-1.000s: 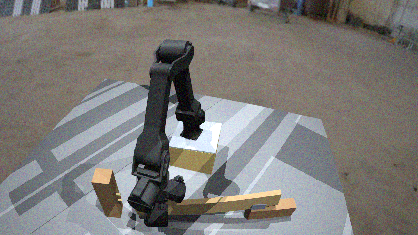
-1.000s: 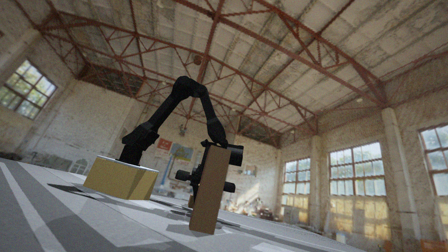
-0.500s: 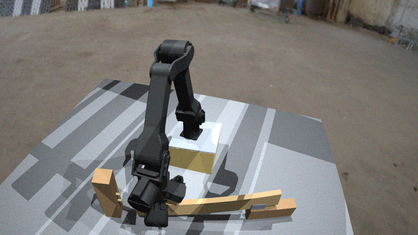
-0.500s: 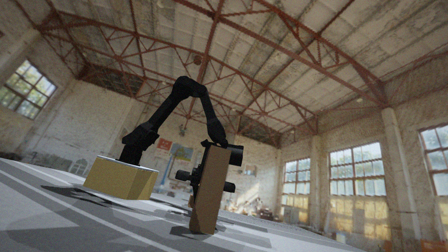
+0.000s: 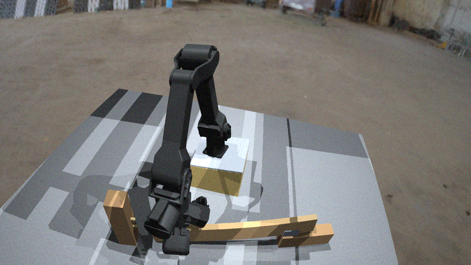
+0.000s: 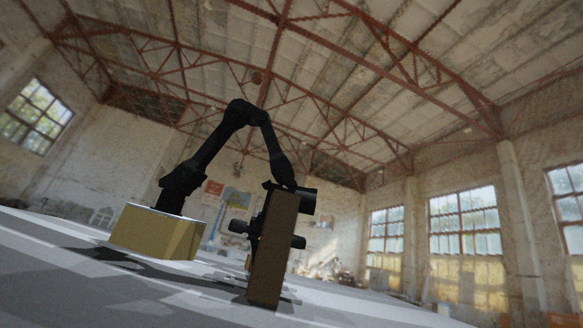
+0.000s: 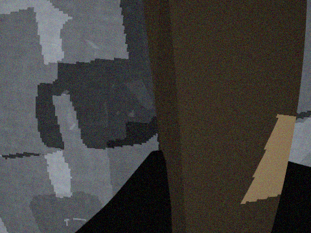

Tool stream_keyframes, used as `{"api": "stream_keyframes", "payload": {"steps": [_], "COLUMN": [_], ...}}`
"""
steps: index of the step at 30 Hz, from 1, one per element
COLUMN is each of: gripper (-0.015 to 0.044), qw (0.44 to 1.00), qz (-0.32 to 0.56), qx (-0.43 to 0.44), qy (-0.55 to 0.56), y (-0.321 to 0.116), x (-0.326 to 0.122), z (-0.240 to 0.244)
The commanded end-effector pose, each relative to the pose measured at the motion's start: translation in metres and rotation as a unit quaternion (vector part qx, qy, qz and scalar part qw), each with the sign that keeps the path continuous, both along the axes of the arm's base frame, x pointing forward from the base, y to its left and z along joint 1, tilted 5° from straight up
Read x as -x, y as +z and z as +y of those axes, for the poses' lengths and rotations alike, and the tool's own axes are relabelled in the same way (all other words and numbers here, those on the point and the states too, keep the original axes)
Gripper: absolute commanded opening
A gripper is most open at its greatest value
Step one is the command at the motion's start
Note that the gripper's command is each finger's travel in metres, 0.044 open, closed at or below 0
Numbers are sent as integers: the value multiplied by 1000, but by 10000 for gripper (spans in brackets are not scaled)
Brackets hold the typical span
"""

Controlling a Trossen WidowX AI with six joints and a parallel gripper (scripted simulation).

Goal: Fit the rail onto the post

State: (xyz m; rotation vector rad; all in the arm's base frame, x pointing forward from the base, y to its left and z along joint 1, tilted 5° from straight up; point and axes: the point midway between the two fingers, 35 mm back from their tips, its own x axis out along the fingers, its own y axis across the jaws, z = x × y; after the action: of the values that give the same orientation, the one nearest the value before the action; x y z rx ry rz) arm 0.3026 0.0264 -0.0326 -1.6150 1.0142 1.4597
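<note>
In the top view, the black arm (image 5: 177,122) (image 6: 264,134) reaches from a yellow box with a pale top (image 5: 215,179) (image 6: 152,232), near the center of the frame, to the lower left. Its tool (image 5: 174,235) (image 7: 186,157) is partly closed, its fingers on either side of the wooden rail (image 5: 243,230) (image 7: 233,84) and gripping it near its left end. In the wrist view, the rail runs from top to bottom right of center, between the two dark fingers at the lower edge. The rail's far end rests on the low footboard block (image 5: 322,235), lower right in the top view, beside the gray bracket (image 5: 291,233). The wooden post (image 5: 120,217) (image 6: 273,248) stands upright on the bench (image 5: 329,184) (image 6: 61,281), lower left in the top view; its pegs (image 5: 133,221) point toward the rail, whose near end is apart from the post and largely hidden by the arm.
</note>
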Motion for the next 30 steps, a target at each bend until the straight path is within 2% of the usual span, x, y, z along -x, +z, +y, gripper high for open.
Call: {"api": "stream_keyframes", "payload": {"steps": [1,30], "gripper": [0,0], "qw": [1000,1000], "qz": [-4,-4], "qx": [-4,-5], "qy": [1,1], "y": [6,21], "x": [-2,-3], "z": [2,4]}}
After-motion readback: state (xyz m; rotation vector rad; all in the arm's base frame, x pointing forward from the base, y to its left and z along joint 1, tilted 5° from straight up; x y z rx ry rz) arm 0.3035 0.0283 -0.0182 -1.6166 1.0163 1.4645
